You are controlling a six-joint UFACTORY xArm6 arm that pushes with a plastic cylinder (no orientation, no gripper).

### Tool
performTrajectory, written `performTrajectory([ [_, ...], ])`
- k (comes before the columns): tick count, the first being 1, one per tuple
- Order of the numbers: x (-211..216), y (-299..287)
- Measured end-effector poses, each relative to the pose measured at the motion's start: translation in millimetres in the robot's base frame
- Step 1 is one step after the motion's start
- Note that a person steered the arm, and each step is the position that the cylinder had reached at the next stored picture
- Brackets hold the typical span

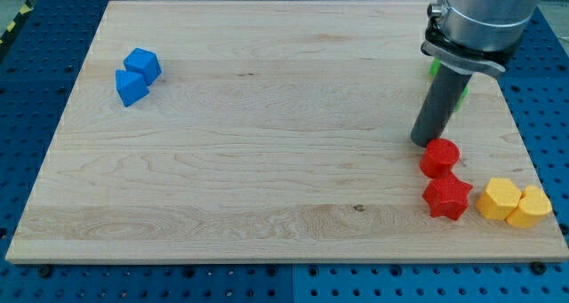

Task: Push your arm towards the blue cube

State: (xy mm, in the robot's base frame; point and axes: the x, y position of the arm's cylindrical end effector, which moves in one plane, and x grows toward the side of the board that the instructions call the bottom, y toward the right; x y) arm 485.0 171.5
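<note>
Camera view: my tip (424, 141) beside red cylinder (439, 157)

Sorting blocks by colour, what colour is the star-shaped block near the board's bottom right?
Red: the red star-shaped block, clearest in the camera view.

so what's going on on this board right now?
My tip sits at the view's right, just above the red round block, with a red star and two yellow blocks below. A green block peeks out behind the rod. The blue cube and its blue neighbour are far left, untouched.
</note>
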Motion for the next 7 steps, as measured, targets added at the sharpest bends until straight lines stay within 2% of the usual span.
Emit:
performTrajectory([
  [2,8,3],
  [3,-1,-11],
  [5,-73,-142],
  [7,-188,-284],
])
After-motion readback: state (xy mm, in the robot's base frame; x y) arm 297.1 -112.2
